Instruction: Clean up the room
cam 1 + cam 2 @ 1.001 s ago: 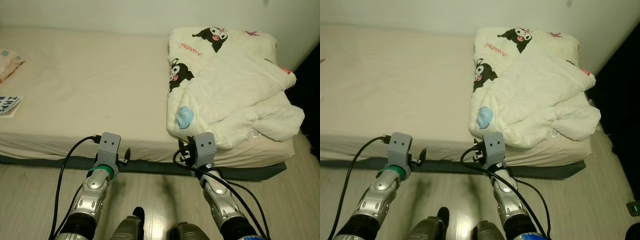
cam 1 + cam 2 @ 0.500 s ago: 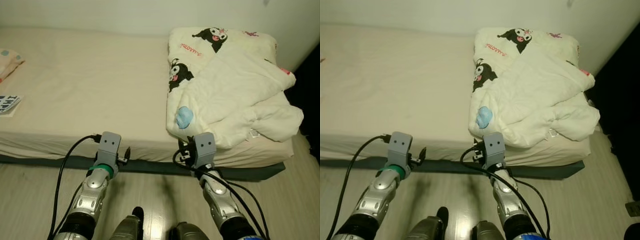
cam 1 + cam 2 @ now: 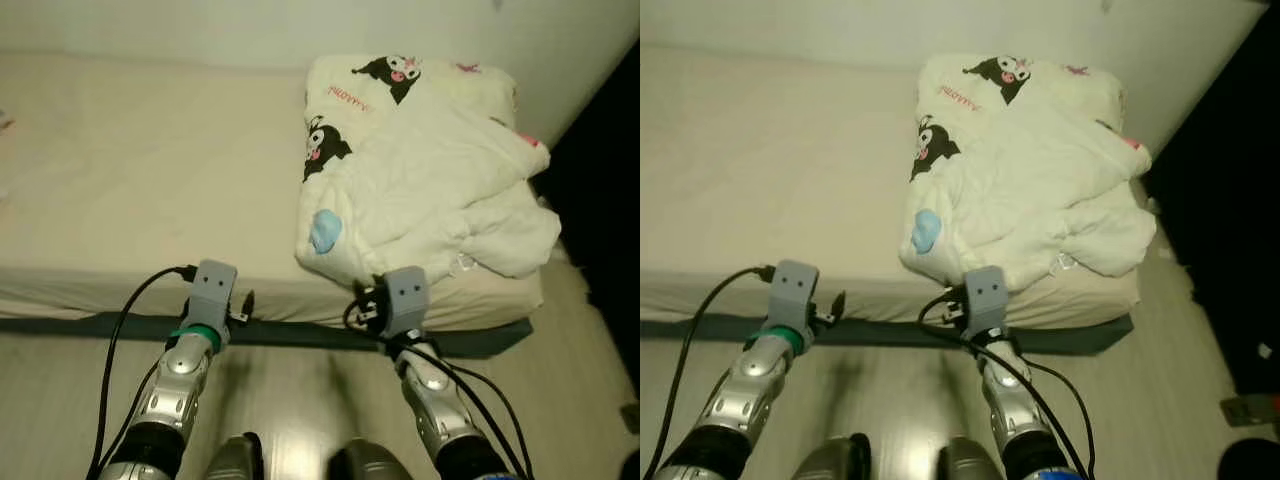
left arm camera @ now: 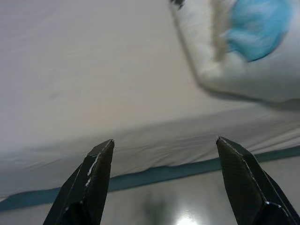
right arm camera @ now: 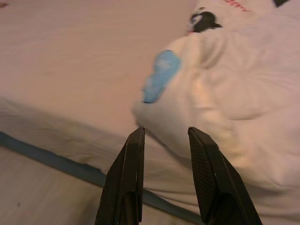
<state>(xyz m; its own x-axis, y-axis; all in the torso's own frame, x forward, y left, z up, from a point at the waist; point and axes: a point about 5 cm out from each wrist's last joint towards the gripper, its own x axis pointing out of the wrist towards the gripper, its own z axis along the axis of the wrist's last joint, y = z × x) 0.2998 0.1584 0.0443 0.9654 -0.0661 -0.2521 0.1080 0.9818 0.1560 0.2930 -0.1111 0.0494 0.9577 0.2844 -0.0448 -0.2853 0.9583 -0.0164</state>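
Note:
A crumpled white comforter (image 3: pixel 420 170) printed with black cartoon figures and a blue patch (image 3: pixel 323 230) lies heaped on the right end of a bed with a beige sheet (image 3: pixel 150 170). Both arms are held low in front of the bed's near edge. My left gripper (image 4: pixel 161 141) is open and empty, facing the mattress side left of the comforter's corner. My right gripper (image 5: pixel 166 131) is open with a narrower gap, also empty, and faces the comforter's near corner (image 5: pixel 225 112) just short of it. Grey wrist housings (image 3: pixel 212 285) (image 3: pixel 403 297) cover the fingers from above.
The bed's dark base (image 3: pixel 90 325) runs along a pale wooden floor (image 3: pixel 300 390). A white wall stands behind the bed. A dark gap (image 3: pixel 600 190) lies to the right of the bed, with a small object on the floor (image 3: pixel 1240 405) there.
The whole picture has slid left, so the camera has turned right; the book and pillow at the bed's left have left the view. Both arms keep the same pose.

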